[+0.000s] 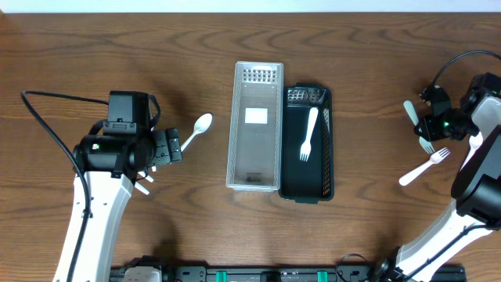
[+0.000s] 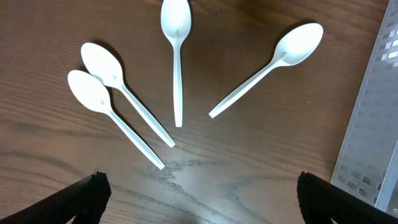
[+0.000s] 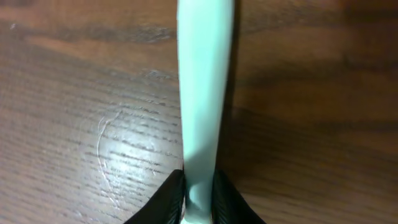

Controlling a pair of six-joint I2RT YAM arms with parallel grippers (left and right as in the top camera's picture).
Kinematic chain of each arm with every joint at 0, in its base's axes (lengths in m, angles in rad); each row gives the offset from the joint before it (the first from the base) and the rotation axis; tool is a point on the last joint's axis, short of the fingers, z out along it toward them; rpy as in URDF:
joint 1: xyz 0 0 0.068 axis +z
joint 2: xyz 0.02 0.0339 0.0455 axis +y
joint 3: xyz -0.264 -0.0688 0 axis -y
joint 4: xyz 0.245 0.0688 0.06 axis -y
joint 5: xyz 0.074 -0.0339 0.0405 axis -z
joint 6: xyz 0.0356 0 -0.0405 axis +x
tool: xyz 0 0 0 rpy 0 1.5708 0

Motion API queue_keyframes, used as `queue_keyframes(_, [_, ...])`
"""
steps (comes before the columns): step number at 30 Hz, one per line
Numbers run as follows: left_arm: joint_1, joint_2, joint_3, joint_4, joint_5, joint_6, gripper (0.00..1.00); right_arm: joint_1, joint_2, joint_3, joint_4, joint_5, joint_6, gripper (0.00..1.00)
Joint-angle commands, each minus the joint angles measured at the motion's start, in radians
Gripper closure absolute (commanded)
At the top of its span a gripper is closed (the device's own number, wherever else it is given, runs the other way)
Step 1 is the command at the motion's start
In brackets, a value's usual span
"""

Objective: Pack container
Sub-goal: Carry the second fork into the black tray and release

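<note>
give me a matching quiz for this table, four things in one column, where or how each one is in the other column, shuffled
Things
1. left pincer
2. right pincer
3. black tray
4. clear container

Places and states
a. holds one white fork
b. pinched shut on a pale utensil handle
c. lies beside the black tray, on the left arm's side
d. wide open over four spoons

Pairs: 1-d, 2-b, 3-a, 4-c
</note>
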State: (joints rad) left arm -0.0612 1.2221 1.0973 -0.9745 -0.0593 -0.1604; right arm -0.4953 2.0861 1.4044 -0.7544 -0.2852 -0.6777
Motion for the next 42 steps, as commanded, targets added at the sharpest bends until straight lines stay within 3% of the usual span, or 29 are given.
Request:
queue_keyframes(1, [-0.002, 0.001, 0.015, -0.006, -0.001, -0.01, 0.02, -0.001, 0.027, -0.005, 0.014, -0.009, 0.124, 0.89])
queue_keyframes(5, [-0.002, 0.001, 0.015, -0.006, -0.001, -0.01, 0.02, -0.001, 0.027, -0.005, 0.026, -0.009, 0.227, 0.99])
queue_keyframes(13, [-0.002, 0.001, 0.015, -0.005, -0.001, -0.01, 0.02, 0.046, -0.009, -0.004, 0.012, -0.011, 0.353, 0.99])
queue_keyframes(24, [-0.002, 0.001, 0.015, -0.005, -0.001, -0.01, 0.02, 0.353, -0.302, -0.003, -0.036, 0.002, 0.468, 0.99])
queue_keyframes(32, [-0.002, 0.001, 0.015, -0.005, -0.001, -0.01, 0.02, 0.672, -0.517, -0.002, -0.058, 0.164, 0.751, 0.99])
queue_keyframes(42, [-0.002, 0.001, 0.015, -0.011, -0.001, -0.01, 0.02, 0.916, -0.395, -0.026, -0.167, 0.275, 1.186, 0.99])
